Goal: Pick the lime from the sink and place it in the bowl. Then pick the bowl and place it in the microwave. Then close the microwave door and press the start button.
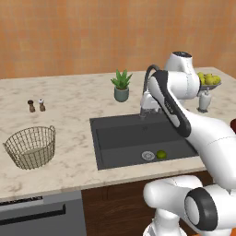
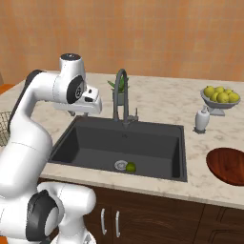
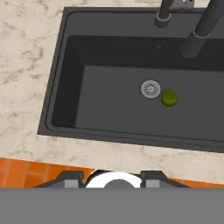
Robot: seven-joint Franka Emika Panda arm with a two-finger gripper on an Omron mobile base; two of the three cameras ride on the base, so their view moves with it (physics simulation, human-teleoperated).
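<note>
- We are judging the small round bright green lime (image 3: 169, 98) light, firm, smooth and apt to roll; we are planning to pinch it across its middle from above.
- It is lying on the floor of the dark grey rectangular sink (image 3: 65, 100), just beside the round steel drain (image 3: 150, 89), at its 4 o'clock in the hand view.
- The tall arched dark faucet (image 3: 199, 33) is rising at the lime's 1 o'clock, clear of the approach.
- The shallow reddish-brown wooden bowl (image 2: 229, 165) is waiting on the marble surface (image 2: 167, 102), well apart.
- We can see that the jaws are open.

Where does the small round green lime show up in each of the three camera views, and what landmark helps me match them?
Left base view: the small round green lime lies on the dark grey sink basin floor, lower right of centre.
Right base view: it sits near the basin's front wall, just below centre.
Hand view: right of centre, upper half.
Shared landmark: the round steel drain, directly left of the lime in every view.
</note>
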